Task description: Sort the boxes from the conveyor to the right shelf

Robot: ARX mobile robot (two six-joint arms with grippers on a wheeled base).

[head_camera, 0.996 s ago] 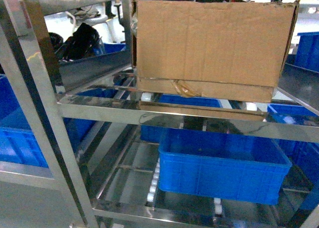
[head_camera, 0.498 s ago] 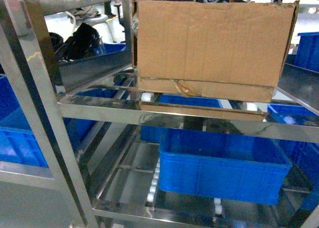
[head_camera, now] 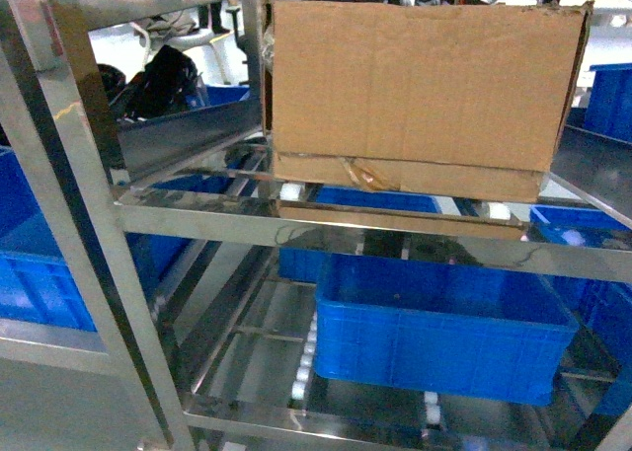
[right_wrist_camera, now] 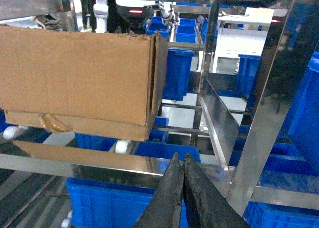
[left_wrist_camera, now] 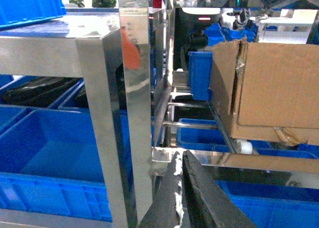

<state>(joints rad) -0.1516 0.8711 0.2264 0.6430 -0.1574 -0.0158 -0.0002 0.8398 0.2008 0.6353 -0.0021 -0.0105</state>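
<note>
Shelf [head_camera: 326, 226]: shiny steel tube frame, several tiers, with white rollers [head_camera: 290, 190] set along tracks in each tier.

Upper tier: one brown cardboard box [head_camera: 420, 86], upright, ragged top edge, tape scrap [head_camera: 360, 173] at the bottom seam. It rests on the rollers just behind the front rail, toward the right half of the tier.

Lower tier: one blue plastic bin [head_camera: 439, 328], open top, sitting on the roller tracks directly below the box. More blue bins [head_camera: 39, 273] stand on tiers to the left and right.
</note>
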